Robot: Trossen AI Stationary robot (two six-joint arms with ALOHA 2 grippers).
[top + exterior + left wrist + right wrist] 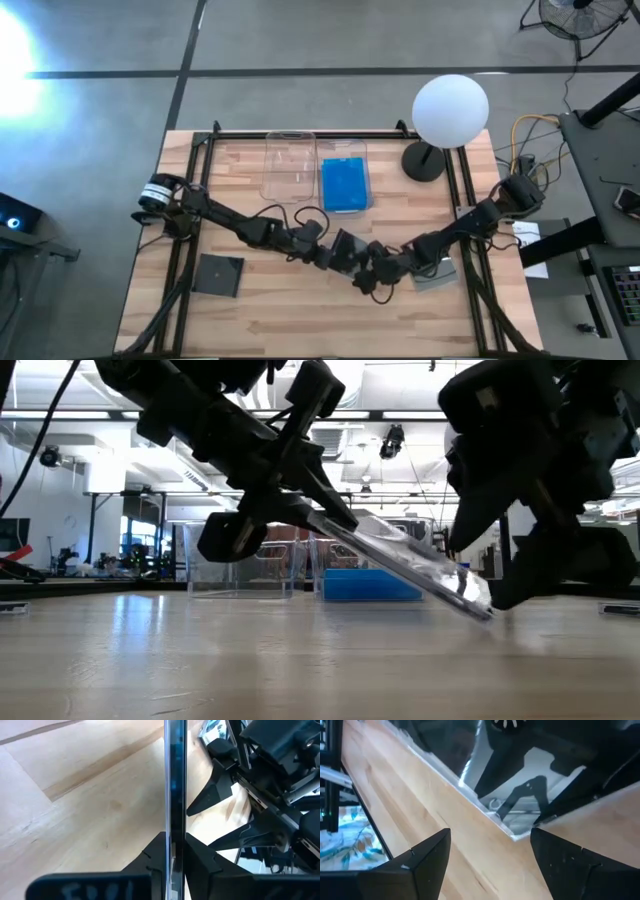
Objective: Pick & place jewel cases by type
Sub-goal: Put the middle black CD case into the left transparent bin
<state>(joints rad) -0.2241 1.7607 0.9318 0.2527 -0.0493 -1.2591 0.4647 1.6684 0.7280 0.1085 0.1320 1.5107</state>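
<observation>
Two end effectors: both meet near the middle of the wooden worktop (300,310), toward its front edge
Left end effector (335,255): clenched on a dark jewel case (400,560); its fingers (200,865) pinch the case edge-on in the left wrist view
Held case: tilted, high at the left end effector and sloping down to a low corner just above the worktop, as the low view shows
Right end effector (490,845): released, fingers spread wide either side of the held case's low corner; whether they touch it cannot be told
Second dark jewel case (218,274): flat on the worktop near the front left, well apart from both arms
Grey jewel case (437,274): flat on the worktop beside the right arm
Blue jewel cases (345,184): lying inside the right-hand clear bin (343,150) at the back
Left-hand clear bin (288,165): just beside the other bin
White globe lamp (450,110): at the back right corner
</observation>
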